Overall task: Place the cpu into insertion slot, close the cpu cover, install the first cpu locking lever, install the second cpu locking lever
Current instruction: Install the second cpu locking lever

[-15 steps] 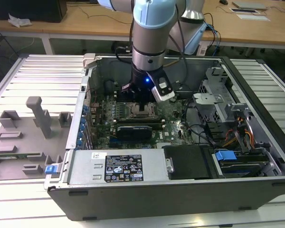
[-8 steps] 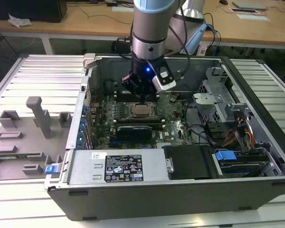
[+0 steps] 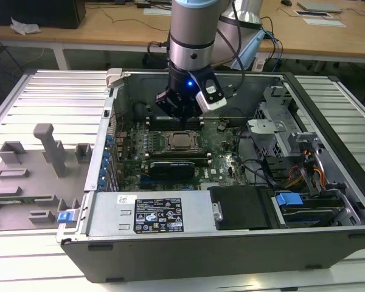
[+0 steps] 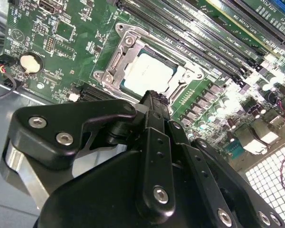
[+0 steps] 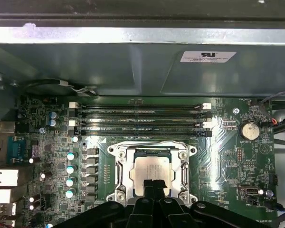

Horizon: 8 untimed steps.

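In the exterior view, an open computer case (image 3: 328, 182) lies on its side on a slatted metal table (image 3: 42, 97), with the green motherboard (image 3: 222, 152) exposed inside. The arm (image 3: 193, 30) comes down from above, and its black gripper (image 3: 181, 112) hangs just above the board, beside the far edge of the socket. The cpu (image 3: 181, 141) sits flat in the insertion slot (image 3: 168, 142), silvery top face up, with the cpu cover (image 3: 181, 132) down around it as a thin metal frame. A long black card (image 3: 176, 165) lies on the near side of the socket. A grey plastic fixture (image 3: 48, 149) stands on the table at the exterior view's left, right beside the case.

In the second wrist view, the gripper's fingers (image 4: 154, 107) are pressed together into one narrow black tip with nothing between them. The tip is at the edge of the cpu (image 4: 149, 71); whether it touches cannot be told. The cpu cover (image 4: 115, 61) frames the chip, lying flat on the socket. A round coin battery (image 4: 29, 62) sits on the board well to one side, and the long memory slots (image 4: 204, 33) run along the far side of the socket.

In the first wrist view, the closed fingertips (image 5: 153, 186) overlap the edge of the cpu (image 5: 152, 167), which lies square in the socket under the cpu cover (image 5: 152, 146). The memory slots (image 5: 140, 118) lie between the socket and the case wall (image 5: 133, 66).
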Each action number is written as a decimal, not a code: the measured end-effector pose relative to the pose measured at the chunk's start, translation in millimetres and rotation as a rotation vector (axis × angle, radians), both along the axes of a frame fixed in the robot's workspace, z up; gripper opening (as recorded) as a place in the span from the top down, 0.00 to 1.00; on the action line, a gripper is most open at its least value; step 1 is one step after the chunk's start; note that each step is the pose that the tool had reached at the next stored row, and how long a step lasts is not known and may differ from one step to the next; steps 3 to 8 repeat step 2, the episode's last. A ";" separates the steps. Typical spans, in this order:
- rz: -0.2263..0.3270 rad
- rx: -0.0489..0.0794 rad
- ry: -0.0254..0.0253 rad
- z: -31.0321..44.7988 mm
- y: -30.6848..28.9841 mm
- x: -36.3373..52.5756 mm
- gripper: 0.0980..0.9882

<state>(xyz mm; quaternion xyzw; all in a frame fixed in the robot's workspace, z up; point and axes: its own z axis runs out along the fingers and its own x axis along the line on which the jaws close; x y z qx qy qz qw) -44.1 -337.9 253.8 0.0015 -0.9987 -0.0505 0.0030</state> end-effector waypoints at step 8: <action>0.000 0.000 0.0000 0.0 0.0 0.0 0.99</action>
